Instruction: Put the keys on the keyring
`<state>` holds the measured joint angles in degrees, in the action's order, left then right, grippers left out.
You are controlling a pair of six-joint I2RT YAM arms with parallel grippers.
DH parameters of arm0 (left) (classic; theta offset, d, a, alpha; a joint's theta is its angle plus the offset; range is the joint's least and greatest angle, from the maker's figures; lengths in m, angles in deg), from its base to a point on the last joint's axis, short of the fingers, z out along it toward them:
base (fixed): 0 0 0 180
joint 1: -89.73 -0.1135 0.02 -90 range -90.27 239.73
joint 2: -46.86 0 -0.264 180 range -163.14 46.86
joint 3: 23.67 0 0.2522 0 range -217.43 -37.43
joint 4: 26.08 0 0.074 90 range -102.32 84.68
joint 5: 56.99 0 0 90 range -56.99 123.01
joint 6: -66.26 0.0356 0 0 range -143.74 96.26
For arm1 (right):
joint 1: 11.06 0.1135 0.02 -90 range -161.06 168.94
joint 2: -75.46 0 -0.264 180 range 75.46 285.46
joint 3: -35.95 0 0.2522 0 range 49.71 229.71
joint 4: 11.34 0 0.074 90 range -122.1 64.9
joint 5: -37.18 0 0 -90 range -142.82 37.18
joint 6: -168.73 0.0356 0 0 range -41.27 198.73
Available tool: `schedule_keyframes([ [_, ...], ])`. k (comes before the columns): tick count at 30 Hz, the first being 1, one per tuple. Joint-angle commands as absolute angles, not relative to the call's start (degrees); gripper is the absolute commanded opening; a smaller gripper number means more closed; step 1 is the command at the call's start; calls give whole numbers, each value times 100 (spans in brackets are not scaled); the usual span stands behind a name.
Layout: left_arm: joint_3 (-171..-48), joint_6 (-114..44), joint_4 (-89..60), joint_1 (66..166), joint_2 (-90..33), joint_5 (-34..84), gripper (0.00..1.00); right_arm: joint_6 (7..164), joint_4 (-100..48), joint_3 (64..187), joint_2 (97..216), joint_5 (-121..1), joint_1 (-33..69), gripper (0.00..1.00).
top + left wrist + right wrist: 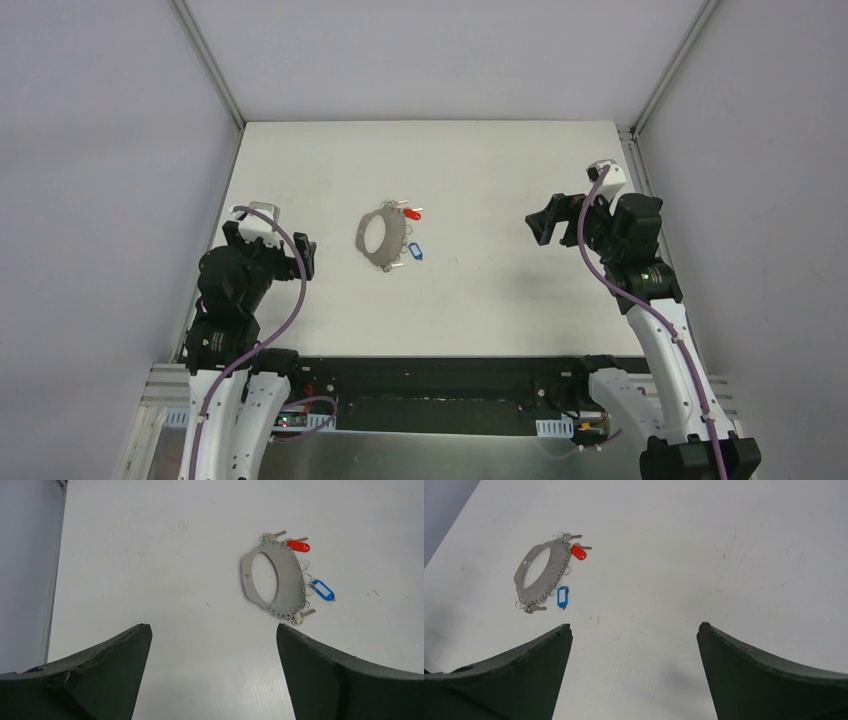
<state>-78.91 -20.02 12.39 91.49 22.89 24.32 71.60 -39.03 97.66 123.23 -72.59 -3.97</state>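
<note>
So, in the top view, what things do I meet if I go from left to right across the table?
Left gripper → keyring → right gripper. The red tag and blue tag both lie at the keyring's right edge, one above the other, so I leave them out.

**Both arms raised, both grippers wide open and empty**

On the left, the left arm [222, 310] is folded back, elbow bent. The left gripper [212, 628] hangs in the air, angled forward and right, jaws spread wide with nothing between them. On the right, the right arm [655, 300] reaches further forward, wrist turned inward. The right gripper [633, 626] points left, jaws spread equally wide, holding nothing.
</note>
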Motion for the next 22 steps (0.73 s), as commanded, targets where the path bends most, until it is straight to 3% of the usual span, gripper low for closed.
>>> schedule_keyframes([
  [1,-7893,-1893,1150,9079,2320,2391,99,7044,-3773,9818,12231,-7248,-420,100],
  [22,-7660,-1808,1135,9008,2120,2285,99,6886,-3794,9685,12356,-7218,-455,100],
])
